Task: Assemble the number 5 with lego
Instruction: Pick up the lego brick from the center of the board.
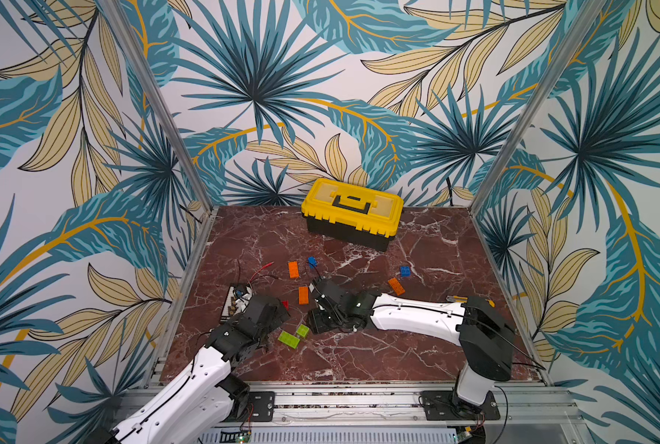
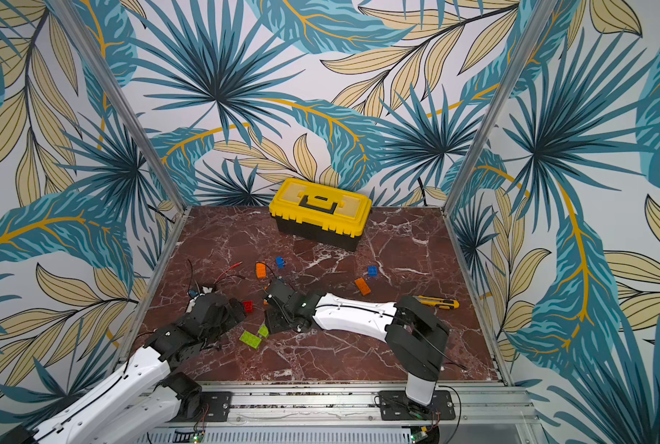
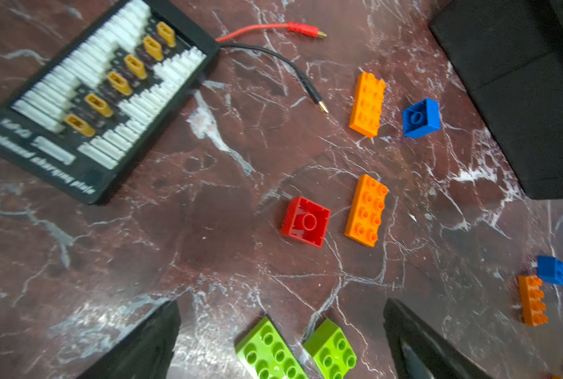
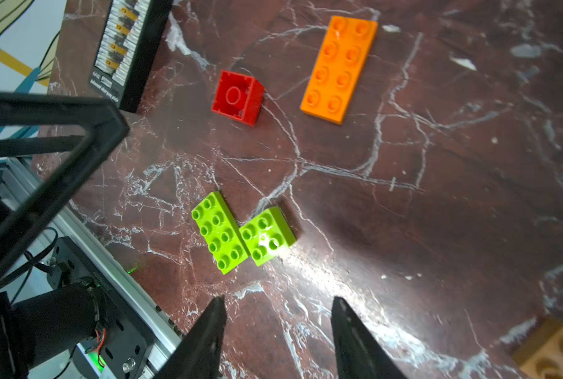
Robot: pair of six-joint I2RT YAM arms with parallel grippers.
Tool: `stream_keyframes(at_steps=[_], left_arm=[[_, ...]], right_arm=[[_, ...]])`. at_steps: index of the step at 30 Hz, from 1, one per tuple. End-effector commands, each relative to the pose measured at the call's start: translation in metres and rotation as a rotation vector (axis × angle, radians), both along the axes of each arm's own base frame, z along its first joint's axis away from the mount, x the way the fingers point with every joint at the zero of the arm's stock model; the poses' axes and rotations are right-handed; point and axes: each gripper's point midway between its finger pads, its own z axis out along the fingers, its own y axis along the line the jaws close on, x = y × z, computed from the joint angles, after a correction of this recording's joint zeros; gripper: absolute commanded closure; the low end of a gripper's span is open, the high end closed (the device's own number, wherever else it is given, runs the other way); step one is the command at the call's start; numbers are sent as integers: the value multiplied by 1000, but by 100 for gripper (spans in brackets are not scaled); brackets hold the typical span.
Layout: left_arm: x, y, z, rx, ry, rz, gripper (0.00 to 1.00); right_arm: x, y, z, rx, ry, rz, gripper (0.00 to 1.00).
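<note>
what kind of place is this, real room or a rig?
Most likely a staged robot test cell, not a real room: aluminium frame posts and leaf-print wall panels enclose a marble-look tabletop, and two arms are bolted to a rail at its front edge.

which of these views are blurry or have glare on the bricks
Right wrist view: a white glare spot on the small lime green brick, sheen on the marble table beside it. Left wrist view: soft throughout, lettering on the charging board smeared. Both top views: sharp and evenly lit.
</note>
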Motion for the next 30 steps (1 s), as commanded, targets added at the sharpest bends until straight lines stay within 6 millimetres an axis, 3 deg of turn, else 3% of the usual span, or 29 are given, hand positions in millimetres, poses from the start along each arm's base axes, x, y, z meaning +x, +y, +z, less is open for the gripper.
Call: stream_keyframes(at_steps=[1,6,14,30], left_arm=[[-15,22,-13,51,50,79,0],[-20,36,-10,79,32,140,0],[-34,58,-9,110,31,252,0],[-39,67,-4,133,12,289,0]], right_arm=[[-6,0,-19,-139,-36,103,46],[-3,3,-31,-267,-83,161,46],[-7,18,-47,-262,-46,215,47],[-9,28,-65,-278,-7,258,49]])
